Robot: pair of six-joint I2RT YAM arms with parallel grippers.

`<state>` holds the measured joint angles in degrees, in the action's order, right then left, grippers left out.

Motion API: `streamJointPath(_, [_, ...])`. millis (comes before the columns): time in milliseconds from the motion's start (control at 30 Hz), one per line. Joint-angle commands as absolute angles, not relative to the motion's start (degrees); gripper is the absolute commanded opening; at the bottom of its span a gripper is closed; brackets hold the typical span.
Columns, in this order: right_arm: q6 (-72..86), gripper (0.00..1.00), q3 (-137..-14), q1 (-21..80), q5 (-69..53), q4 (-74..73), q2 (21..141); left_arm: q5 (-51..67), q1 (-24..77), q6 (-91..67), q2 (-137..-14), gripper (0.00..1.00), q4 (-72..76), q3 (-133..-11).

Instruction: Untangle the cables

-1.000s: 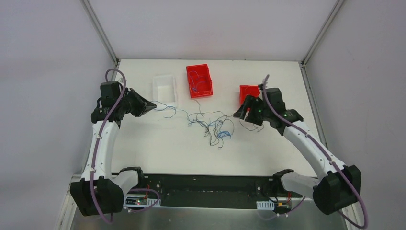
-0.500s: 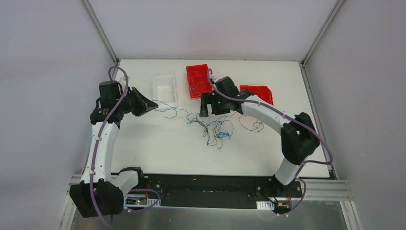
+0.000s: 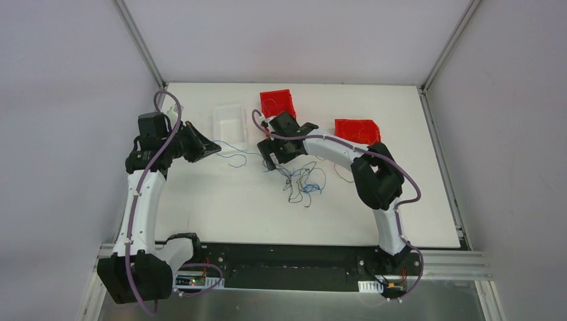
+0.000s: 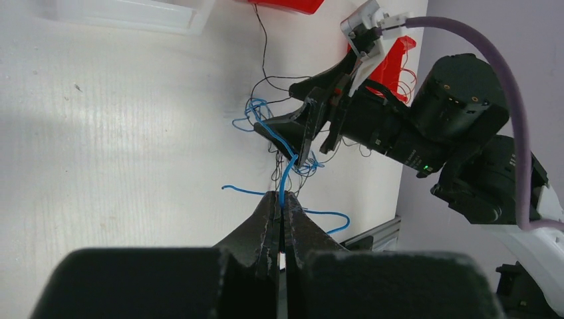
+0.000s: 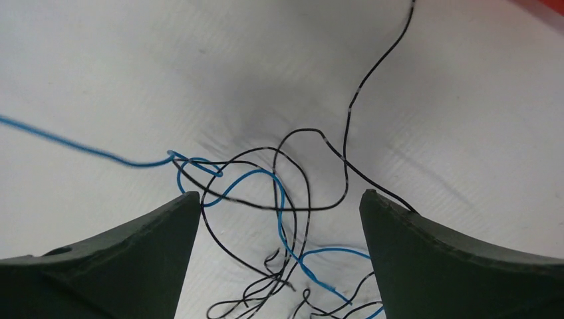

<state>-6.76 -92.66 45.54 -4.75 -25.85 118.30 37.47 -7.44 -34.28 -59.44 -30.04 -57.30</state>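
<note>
White flat tabletop [image 3: 220, 214]: open room along near edge and right side. Two red plastic bins [image 3: 358, 130] and a white plastic bin [image 3: 229, 124] toward far edge. My right claw [image 5: 279, 195] spread wide, straddling loops. My left claw [image 4: 282, 203] pinches one blue strand [image 4: 290, 166]. Hair-thin blue and black cables [image 3: 302, 179]: loose curly tangle, mid-table.

The left arm [image 3: 148, 194] and the right arm [image 3: 334, 148] have white link shells and black joint housings. A thick purple cable [image 3: 134, 207] is clipped along each. The left gripper [image 4: 282, 197] and right gripper [image 5: 279, 194] end in matte black, wedge-shaped jaws. A tiny green light [image 4: 423, 167] glows on the right wrist housing.
</note>
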Motion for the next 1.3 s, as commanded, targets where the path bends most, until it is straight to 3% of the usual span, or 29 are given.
streamJointPath(0, [-8.36,0.92,-94.1,45.26,4.32,-25.05,119.21,38.76,-7.03,-31.26,-57.99,0.0,-31.11,-60.06])
streamJointPath(100, [-8.45,0.81,-93.91,45.26,5.32,-24.98,120.0,38.28,-7.07,-30.71,-57.93,0.0,-31.86,-60.53])
streamJointPath(300, [-6.21,0.12,-88.56,44.68,6.08,-22.11,117.2,37.43,-6.99,-29.94,-58.35,0.0,-32.32,-61.23])
streamJointPath(367, [-4.8,0.02,-86.16,44.01,5.18,-20.92,114.98,36.64,-7.03,-29.6,-58.52,0.0,-32.54,-61.46])
streamJointPath(500, [-2.61,0.04,-80.22,42.1,3.37,-19.17,109.57,30.65,-7.12,-28.39,-58.35,0.0,-35.32,-62.77])
streamJointPath(733, [4.46,0.11,-67.9,37.16,-1.54,-17.89,97.82,7.2,-7.37,-27.73,-55.56,0.0,-41.22,-65.59])
streamJointPath(967, [12.07,0.0,-59.3,31.01,2.26,-21.69,88.54,-5.59,-7.47,-28.22,-53.91,0.0,-43.15,-67.49])
streamJointPath(1267, [22.13,0.0,-48.99,14.35,6.52,-23.66,73.64,-16.16,-7.47,-33.72,-53.16,0.0,-45.6,-67.07])
